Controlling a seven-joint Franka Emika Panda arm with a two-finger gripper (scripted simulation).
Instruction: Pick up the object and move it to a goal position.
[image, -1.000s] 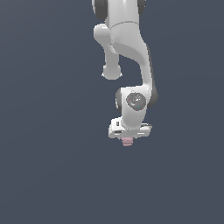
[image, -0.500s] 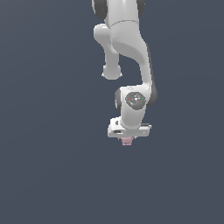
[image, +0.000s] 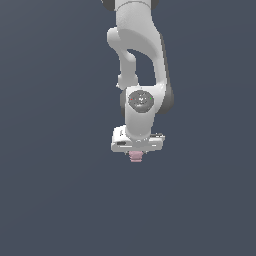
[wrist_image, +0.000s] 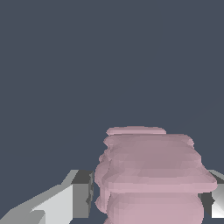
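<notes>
You find no brand, label or writing anywhere. In the exterior view the white arm (image: 137, 60) points down, and the pincer (image: 135, 153) is mostly hidden under its wide white body. Only the lower part of the pale-pink object (image: 135, 157) shows below it. In the wrist view the ridged object (wrist_image: 151, 175) sits between the two fingers (wrist_image: 81, 192), clamped by them.

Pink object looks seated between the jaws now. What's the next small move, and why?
Probably a short straight lift. In the wrist view the pink object fills the space between the two fingers, and in the exterior view it pokes out just under the gripper. Whether the jaws are fully clamped isn't clear, so confirm the squeeze first.
</notes>
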